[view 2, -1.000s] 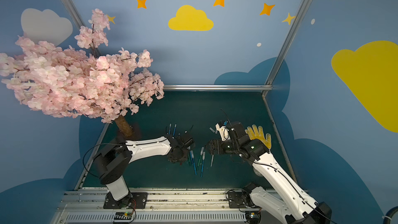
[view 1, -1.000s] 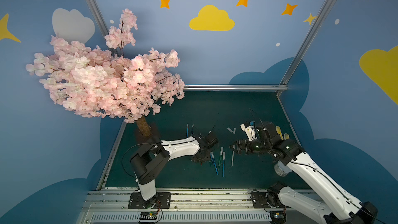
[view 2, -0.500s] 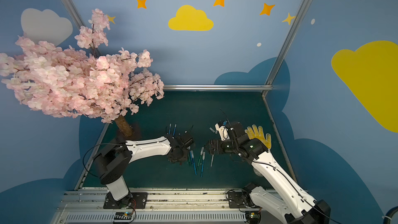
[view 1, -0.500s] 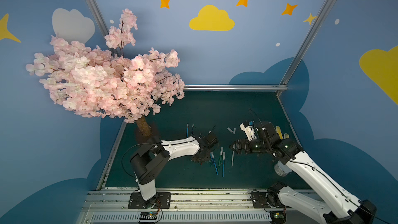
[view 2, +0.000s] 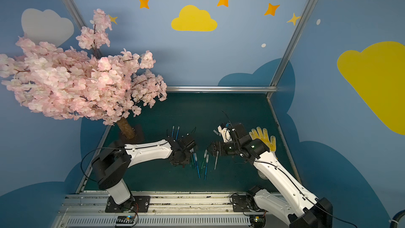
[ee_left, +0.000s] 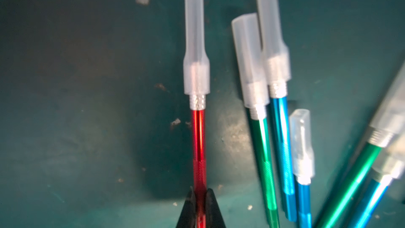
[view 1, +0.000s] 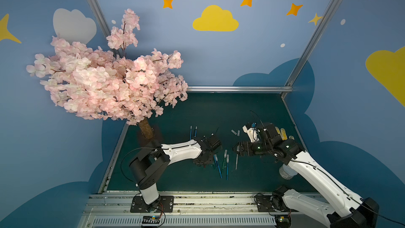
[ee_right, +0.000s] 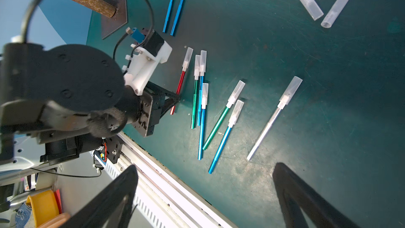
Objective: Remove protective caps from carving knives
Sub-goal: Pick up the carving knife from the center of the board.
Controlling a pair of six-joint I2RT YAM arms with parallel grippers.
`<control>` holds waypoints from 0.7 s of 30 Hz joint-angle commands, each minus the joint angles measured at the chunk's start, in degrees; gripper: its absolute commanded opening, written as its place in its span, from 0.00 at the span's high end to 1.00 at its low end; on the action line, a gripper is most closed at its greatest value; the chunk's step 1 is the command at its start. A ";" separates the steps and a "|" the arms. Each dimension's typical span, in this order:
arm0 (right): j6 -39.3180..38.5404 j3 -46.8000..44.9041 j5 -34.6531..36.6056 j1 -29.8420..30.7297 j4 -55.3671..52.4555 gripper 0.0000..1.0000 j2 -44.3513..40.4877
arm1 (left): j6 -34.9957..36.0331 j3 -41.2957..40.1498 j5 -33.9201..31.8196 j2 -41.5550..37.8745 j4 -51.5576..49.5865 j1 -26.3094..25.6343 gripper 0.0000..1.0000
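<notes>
My left gripper is shut on the handle of a red carving knife, which wears its translucent protective cap. The right wrist view shows the same grip, with the left gripper low over the green mat. Beside the red knife lie several capped green and blue knives and a capped whitish knife. Two uncapped blue knives lie farther back. Two loose caps lie apart from them. My right gripper hovers open above the mat, right of the knives.
A pink blossom tree overhangs the back left, with its trunk on a dark base plate. A yellow glove lies behind my right arm. A bottle sits beneath that arm. A metal rail runs along the front edge.
My left gripper's jaws have closed tighter on the red knife's handle. Both arms have hardly moved.
</notes>
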 commanded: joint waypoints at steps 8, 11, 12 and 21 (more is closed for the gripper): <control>7.01 2.49 -0.22 0.21 4.70 0.16 3.71 | 7.62 -6.60 8.11 -10.54 15.71 0.13 0.91; 10.23 3.17 0.26 0.24 6.44 0.24 4.98 | 9.37 -9.01 11.88 -12.41 21.43 0.05 0.91; 11.23 3.27 0.48 0.20 7.16 0.26 5.39 | 9.49 -9.61 12.44 -12.82 22.70 0.04 0.91; 15.02 4.06 1.45 0.14 10.87 0.43 9.55 | 10.85 -12.06 17.40 -15.02 29.95 -0.26 0.92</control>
